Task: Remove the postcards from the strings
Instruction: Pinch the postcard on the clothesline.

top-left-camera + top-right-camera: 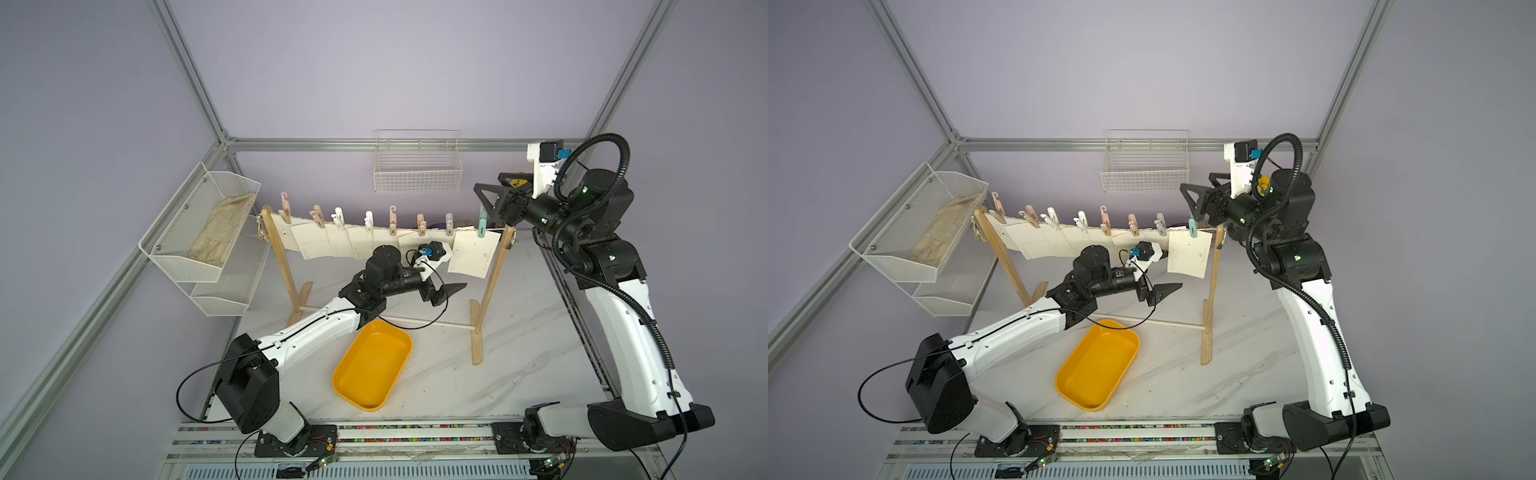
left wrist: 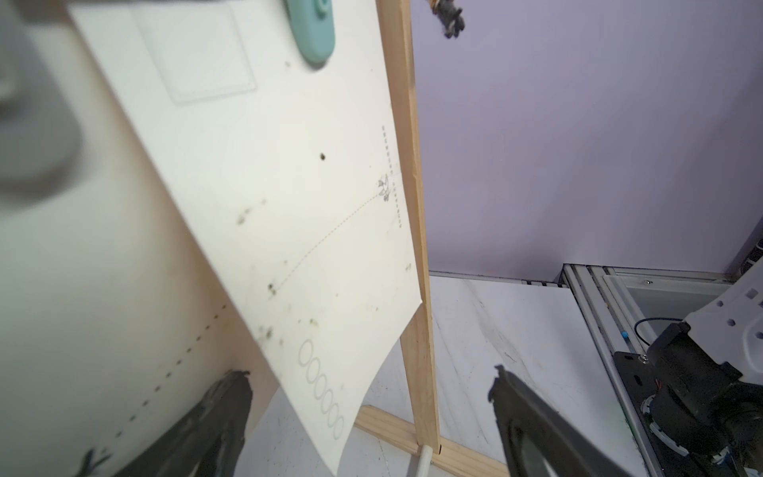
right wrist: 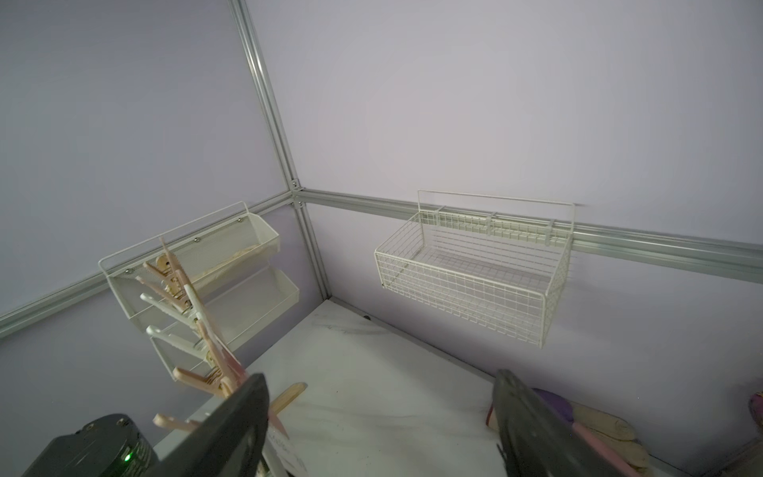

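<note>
Left fingers: at the bottom of the left wrist view, the left gripper (image 2: 369, 371) holds its fingers (image 2: 219, 413) wide apart, clamped on nothing.
Card: the end postcard (image 2: 289, 206) hangs right in front. Its lower corner dips between the two fingers in frame, but I can't tell whether it is truly inside the gap.
Peg: a teal clothespin (image 2: 311, 33) at the top of that frame pins the card to the string (image 1: 260, 226).
Right fingers: in a top view, right of centre, the right gripper (image 1: 488, 203) hovers just over that clothespin with its fingers apart and empty. Contact I can't call.
Other cards: seven more postcards (image 1: 316, 243) hang leftward along the string, each pegged.
How to do it: I'd say squeeze the peg's upper end first, then close the left fingers on the card's lower edge.
Watch: the wooden post (image 1: 496, 266) sits just beside the card, so draw the card down and away from it. Tugging before the peg opens could tear the paper or tip the rack.
Drop: the yellow tub (image 1: 374, 361) waits on the counter (image 1: 519, 353), lower centre.
</note>
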Tool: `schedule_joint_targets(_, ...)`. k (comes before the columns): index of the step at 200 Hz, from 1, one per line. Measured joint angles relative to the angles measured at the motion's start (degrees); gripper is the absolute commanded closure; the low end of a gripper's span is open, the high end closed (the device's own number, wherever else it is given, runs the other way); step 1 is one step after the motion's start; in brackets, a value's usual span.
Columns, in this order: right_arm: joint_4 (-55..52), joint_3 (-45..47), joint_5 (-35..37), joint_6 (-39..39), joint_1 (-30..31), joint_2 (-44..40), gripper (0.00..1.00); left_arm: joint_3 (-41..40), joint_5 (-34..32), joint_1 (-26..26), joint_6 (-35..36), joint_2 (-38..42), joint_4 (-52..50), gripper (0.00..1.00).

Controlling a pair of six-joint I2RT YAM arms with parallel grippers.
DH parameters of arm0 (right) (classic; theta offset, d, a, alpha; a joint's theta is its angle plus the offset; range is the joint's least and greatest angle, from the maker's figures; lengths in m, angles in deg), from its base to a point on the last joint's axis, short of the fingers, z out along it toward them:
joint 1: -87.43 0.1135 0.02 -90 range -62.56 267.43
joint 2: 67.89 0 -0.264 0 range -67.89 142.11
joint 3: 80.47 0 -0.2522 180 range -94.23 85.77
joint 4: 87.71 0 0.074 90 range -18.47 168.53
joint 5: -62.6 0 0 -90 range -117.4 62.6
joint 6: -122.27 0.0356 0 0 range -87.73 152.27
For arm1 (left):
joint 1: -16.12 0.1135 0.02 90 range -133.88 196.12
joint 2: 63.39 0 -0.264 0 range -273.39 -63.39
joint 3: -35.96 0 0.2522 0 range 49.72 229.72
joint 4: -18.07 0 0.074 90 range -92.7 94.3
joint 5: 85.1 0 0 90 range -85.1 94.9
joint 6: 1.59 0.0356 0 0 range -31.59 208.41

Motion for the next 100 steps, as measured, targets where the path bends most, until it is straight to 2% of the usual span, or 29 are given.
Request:
schedule_joint_targets(39,-0.3,0.2,-13.0,0.3,-7.5,0.4,0.11,0.0,1.3,0.0,-0.8,0.0,1.0,0.18)
schedule_joint_targets(73,-1.0,0.5,-19.7,-0.5,-8.5,1.8,0.11,0.0,2.0,0.0,-1.3,0.0,1.5,0.24)
schedule_joint_targets(100,-2.0,1.4,-21.7,-1.2,-8.5,3.4,0.08,0.0,2.4,0.0,-1.3,-0.2,1.7,0.29)
